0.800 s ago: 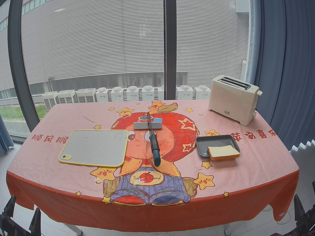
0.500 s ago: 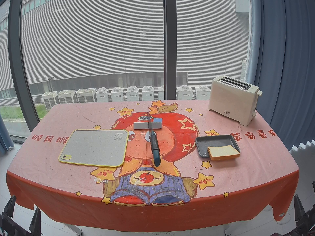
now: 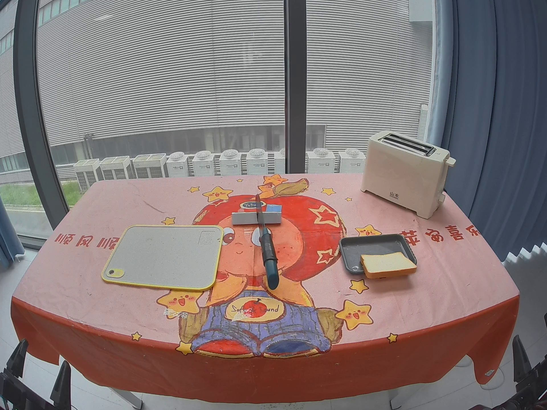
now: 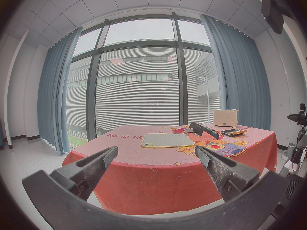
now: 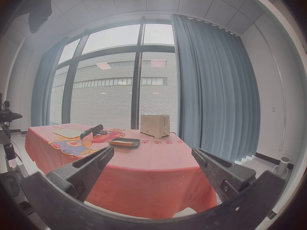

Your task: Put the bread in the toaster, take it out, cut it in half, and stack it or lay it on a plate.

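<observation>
Left wrist view: the left gripper point(image 4: 156, 150) hangs wide open, short of the table point(image 4: 121, 146) – the right gripper point(image 5: 153, 150) likewise. Nothing has shifted since the earlier frames: the bread point(image 3: 388, 263) lies on the plate point(image 3: 356, 246), the toaster point(image 3: 405, 172) untouched – task not begun.

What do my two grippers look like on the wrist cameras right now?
The left gripper and right gripper look alike. Each has two dark grey, wedge-shaped fingers tapering to blunt tips, with matte surfaces speckled by pale scuffs. Each finger has small round screw holes near its base and springs from a curved dark grey crossbar.
</observation>
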### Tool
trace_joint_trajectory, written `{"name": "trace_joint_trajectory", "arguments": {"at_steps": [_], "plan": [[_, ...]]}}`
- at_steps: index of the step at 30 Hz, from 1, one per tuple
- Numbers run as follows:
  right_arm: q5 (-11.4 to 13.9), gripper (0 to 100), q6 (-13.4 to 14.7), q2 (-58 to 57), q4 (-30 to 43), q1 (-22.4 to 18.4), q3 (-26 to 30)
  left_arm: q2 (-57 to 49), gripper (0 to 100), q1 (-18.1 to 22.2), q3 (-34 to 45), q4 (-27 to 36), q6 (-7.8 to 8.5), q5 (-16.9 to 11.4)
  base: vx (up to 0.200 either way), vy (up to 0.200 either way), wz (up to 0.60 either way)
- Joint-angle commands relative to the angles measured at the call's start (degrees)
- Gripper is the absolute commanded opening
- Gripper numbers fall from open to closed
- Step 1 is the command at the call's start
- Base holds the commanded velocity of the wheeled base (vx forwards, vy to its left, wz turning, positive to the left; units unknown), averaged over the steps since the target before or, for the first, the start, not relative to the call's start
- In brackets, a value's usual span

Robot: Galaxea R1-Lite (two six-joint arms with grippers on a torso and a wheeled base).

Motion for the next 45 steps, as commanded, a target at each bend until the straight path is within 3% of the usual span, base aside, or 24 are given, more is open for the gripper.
{"name": "trace_joint_trajectory", "arguments": {"at_steps": [1, 19, 28, 34, 38, 45], "plan": [[-0.3, 100, -0.1, -0.9, -4.0, 0.0, 1.0, -0.9, 100, 0.0, 1.0, -0.1, -0.03, 0.0, 0.000, 0.000, 0.00], [0.6, 100, 0.4, -0.9, -7.9, -0.1, 0.8, -0.9, 100, 0.0, 1.0, -0.1, -0.03, 0.0, 0.000, 0.000, 0.00], [4.0, 100, 4.2, -0.9, -0.4, -0.1, -3.8, -0.8, 100, 0.0, 1.0, 0.0, -0.03, 0.0, 0.000, 0.000, 0.00], [4.3, 100, 4.2, -0.5, 1.0, -0.1, -5.4, -0.9, 100, 0.0, 1.0, 0.0, -0.03, 0.0, 0.000, 0.000, 0.00], [8.1, 100, 4.2, 0.5, 0.4, 0.0, -5.5, -0.9, 100, 0.0, 1.0, -0.1, -0.03, 0.0, 0.000, 0.000, 0.00], [9.5, 100, 4.2, 3.6, 0.2, 0.1, -5.7, -0.9, 100, 0.0, 1.0, -0.1, -0.03, 0.0, 0.000, 0.000, 0.00]]}}
